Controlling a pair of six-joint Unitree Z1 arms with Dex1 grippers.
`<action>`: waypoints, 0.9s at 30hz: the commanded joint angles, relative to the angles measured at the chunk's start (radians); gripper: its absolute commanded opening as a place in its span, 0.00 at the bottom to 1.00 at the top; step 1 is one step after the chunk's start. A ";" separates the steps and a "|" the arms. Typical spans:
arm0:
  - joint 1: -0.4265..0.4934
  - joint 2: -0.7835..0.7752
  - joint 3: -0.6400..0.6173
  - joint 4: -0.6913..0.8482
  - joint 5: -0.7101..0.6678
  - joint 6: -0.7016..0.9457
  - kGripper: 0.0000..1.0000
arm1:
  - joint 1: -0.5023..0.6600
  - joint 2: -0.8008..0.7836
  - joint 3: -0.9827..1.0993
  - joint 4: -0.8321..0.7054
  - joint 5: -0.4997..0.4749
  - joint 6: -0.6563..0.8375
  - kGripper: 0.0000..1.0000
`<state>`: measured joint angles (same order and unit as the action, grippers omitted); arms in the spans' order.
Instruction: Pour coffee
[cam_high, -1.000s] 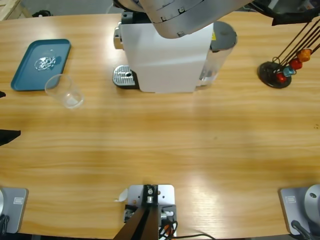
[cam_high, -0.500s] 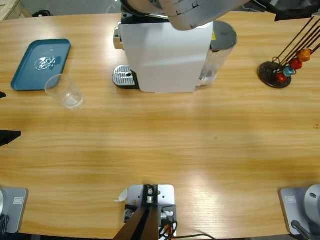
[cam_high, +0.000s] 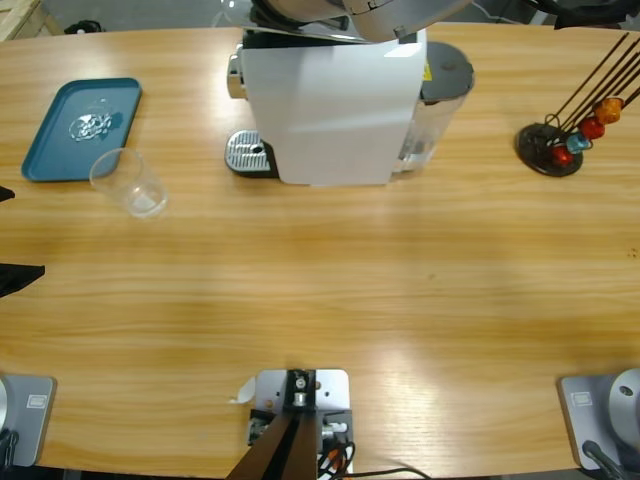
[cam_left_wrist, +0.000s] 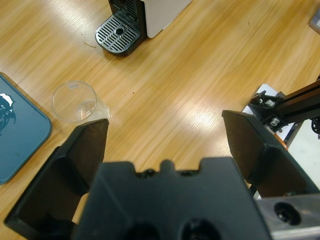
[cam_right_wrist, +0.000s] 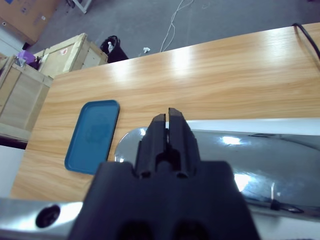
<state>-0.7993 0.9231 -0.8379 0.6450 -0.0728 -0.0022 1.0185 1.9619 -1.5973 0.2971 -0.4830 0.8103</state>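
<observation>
High view shows the clear plastic cup (cam_high: 131, 183) standing on the table beside the blue tray (cam_high: 55, 140), well apart from the coffee machine's drip grate (cam_high: 247, 153). Any coffee in it is too faint to tell. Left gripper (cam_left_wrist: 170, 132) gapes wide, empty; right gripper (cam_right_wrist: 168, 120) is closed over the machine's chrome top (cam_right_wrist: 260, 155), gripping nothing. Pouring looks not yet begun.

- Lighting is bright and even, with soft overhead glare patches on the wooden table (cam_high: 330, 330)
- Shadows stay faint
- Chrome machine top (cam_right_wrist: 240, 160) shows hot reflections

workshop: wooden crates (cam_right_wrist: 25, 92), concrete floor (cam_right_wrist: 150, 25)
</observation>
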 joint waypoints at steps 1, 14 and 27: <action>0.000 -0.003 0.037 0.012 -0.012 -0.001 1.00 | 0.023 0.271 0.105 0.117 0.046 -0.012 0.00; -0.001 -0.003 0.040 0.011 -0.012 -0.002 1.00 | 0.026 0.308 0.097 0.145 0.044 -0.042 0.00; 0.029 0.005 0.058 -0.038 0.070 -0.020 1.00 | 0.040 0.019 -0.051 0.181 0.024 -0.297 0.93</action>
<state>-0.7975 0.9238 -0.8296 0.6425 -0.0627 -0.0022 1.0244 1.9889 -1.6479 0.3931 -0.4821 0.6577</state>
